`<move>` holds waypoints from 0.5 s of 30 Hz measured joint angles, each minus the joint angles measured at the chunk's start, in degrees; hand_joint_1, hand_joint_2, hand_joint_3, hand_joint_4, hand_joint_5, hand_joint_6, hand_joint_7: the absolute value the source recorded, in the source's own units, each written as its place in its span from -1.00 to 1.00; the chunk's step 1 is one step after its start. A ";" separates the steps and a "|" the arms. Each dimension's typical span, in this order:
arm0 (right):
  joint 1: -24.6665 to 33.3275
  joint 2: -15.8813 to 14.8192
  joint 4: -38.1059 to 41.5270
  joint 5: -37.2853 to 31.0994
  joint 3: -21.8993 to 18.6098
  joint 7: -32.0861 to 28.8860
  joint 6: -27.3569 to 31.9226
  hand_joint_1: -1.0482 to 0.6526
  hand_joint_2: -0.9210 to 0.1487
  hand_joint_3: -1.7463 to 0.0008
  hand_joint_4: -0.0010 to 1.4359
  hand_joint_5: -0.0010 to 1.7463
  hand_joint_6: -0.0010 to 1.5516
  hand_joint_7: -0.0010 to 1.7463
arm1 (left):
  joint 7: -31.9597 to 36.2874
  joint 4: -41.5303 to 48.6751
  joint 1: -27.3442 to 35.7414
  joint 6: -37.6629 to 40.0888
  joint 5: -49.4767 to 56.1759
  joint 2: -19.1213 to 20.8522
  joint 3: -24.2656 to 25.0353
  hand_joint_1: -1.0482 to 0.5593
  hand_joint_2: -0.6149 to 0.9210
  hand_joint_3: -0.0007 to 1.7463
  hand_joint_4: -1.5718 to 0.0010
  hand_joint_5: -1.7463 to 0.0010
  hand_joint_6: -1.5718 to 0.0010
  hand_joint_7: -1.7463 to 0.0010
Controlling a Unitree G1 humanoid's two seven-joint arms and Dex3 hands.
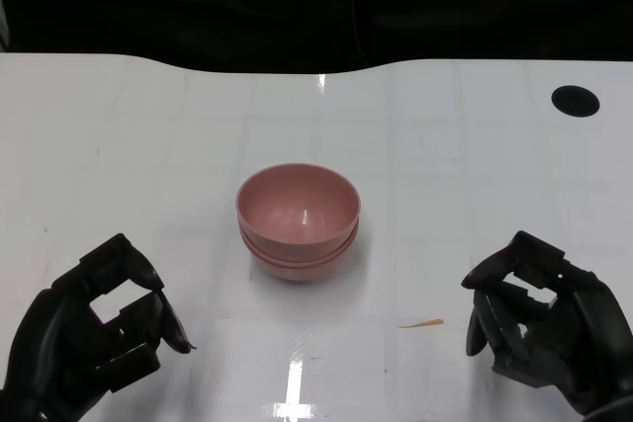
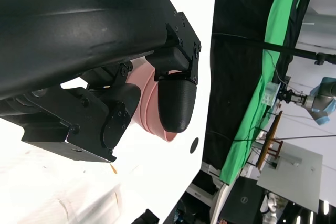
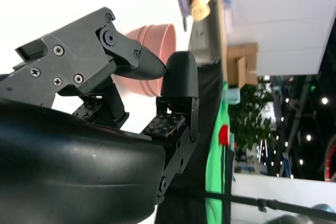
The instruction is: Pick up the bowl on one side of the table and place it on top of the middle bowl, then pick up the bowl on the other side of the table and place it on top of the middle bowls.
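Observation:
A stack of nested pink bowls (image 1: 297, 219) stands upright in the middle of the white table (image 1: 475, 185); two or three rims show one under another. My left hand (image 1: 94, 333) is low at the near left, well apart from the stack, fingers loosely curved around nothing. My right hand (image 1: 539, 323) mirrors it at the near right, also empty. The left wrist view shows the pink stack (image 2: 149, 114) beyond the fingers of the left hand (image 2: 105, 77). In the right wrist view the bowls (image 3: 152, 38) lie past the right hand (image 3: 105, 103).
A round black hole (image 1: 575, 100) sits in the table's far right corner. A small orange sliver (image 1: 422, 323) lies on the surface between the stack and my right hand. The table's far edge meets a dark backdrop.

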 measured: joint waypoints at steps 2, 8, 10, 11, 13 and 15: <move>-0.01 0.68 -0.09 3.46 -1.15 2.89 3.21 0.12 -0.49 -0.11 0.27 0.85 0.11 0.53 | 0.00 -0.01 0.11 0.00 0.00 0.00 0.00 0.45 0.88 0.47 0.03 -1.00 0.28 -1.00; 0.30 2.26 -3.55 14.43 -4.95 7.64 18.47 0.19 -0.36 -0.13 0.28 0.91 0.20 0.49 | -0.33 0.00 0.14 -0.01 0.00 0.04 -0.02 0.45 0.88 0.47 0.00 -1.00 0.24 -1.00; 0.44 2.49 -5.39 15.64 -5.93 7.72 21.87 0.18 -0.30 -0.21 0.27 0.93 0.20 0.51 | -0.49 0.00 0.13 -0.01 -0.03 0.05 -0.02 0.45 0.88 0.48 -0.01 -1.00 0.24 -1.00; 0.45 2.59 -6.00 15.75 -6.43 7.98 22.82 0.18 -0.28 -0.25 0.27 0.94 0.19 0.52 | -0.66 0.01 0.13 -0.01 -0.05 0.05 -0.02 0.45 0.88 0.48 -0.01 -1.00 0.24 -1.00; 0.65 2.71 -7.12 15.61 -7.04 8.05 24.09 0.17 -0.23 -0.32 0.26 0.96 0.18 0.55 | -0.84 0.01 0.12 -0.01 -0.05 0.07 -0.02 0.45 0.87 0.48 -0.01 -1.00 0.24 -1.00; 0.76 3.15 -7.86 15.05 -7.46 7.99 24.75 0.17 -0.21 -0.34 0.25 0.97 0.17 0.55 | -0.85 0.01 0.12 0.00 -0.04 0.07 -0.02 0.45 0.88 0.48 -0.02 -1.00 0.24 -1.00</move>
